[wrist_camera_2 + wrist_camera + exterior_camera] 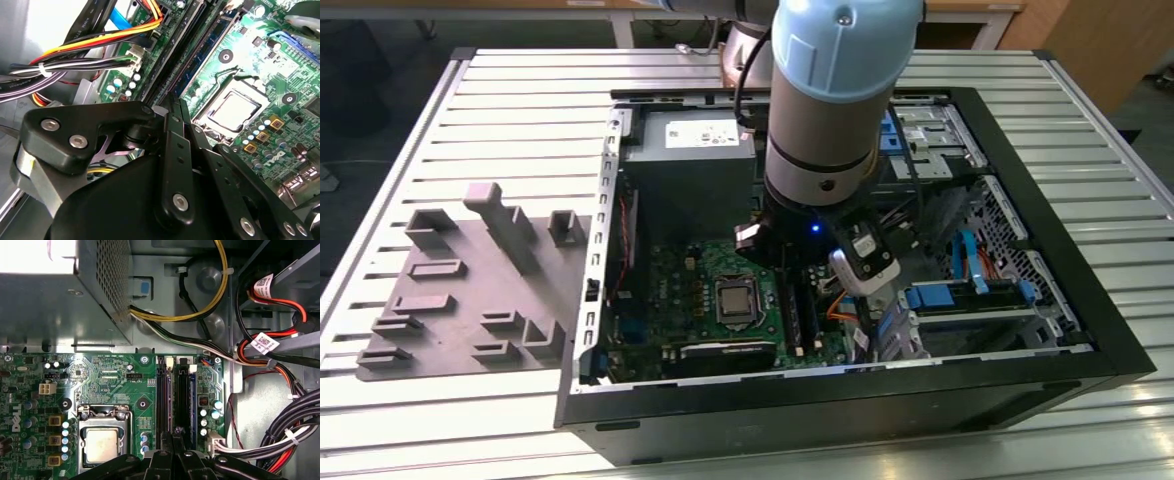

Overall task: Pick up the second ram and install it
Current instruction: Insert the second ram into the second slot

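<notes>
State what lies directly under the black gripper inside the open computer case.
Under the black gripper lie the long black memory slots of the green motherboard, with the silver processor beside them. The gripper covers part of the slots, and what its fingers hold is hidden.

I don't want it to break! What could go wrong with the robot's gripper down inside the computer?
The gripper hangs right over the long black slots. If it comes down crooked, it might scrape the green board. The cable bundle lies close beside it and could snag.
</notes>
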`<state>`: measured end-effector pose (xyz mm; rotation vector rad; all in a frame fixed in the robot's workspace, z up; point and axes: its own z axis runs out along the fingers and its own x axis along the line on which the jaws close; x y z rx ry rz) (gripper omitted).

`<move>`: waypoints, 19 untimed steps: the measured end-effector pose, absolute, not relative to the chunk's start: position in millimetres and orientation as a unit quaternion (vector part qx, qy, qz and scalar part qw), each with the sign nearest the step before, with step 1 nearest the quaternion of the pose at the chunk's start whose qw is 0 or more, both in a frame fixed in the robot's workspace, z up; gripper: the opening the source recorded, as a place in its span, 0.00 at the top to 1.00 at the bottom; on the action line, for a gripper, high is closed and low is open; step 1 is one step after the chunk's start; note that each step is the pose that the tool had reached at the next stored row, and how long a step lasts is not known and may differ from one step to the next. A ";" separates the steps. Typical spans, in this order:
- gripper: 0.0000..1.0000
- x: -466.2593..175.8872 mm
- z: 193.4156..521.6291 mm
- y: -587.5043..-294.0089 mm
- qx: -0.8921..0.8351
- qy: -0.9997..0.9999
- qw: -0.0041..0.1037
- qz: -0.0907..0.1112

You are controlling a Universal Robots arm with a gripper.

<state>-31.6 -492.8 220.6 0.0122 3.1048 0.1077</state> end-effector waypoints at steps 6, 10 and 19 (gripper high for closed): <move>0.89 -31.7 218.1 -492.8 0.004 0.999 0.017 0.035; 0.89 -31.7 216.5 -492.8 0.004 0.999 0.017 0.035; 0.89 -31.7 214.7 -492.8 0.004 0.999 0.017 0.035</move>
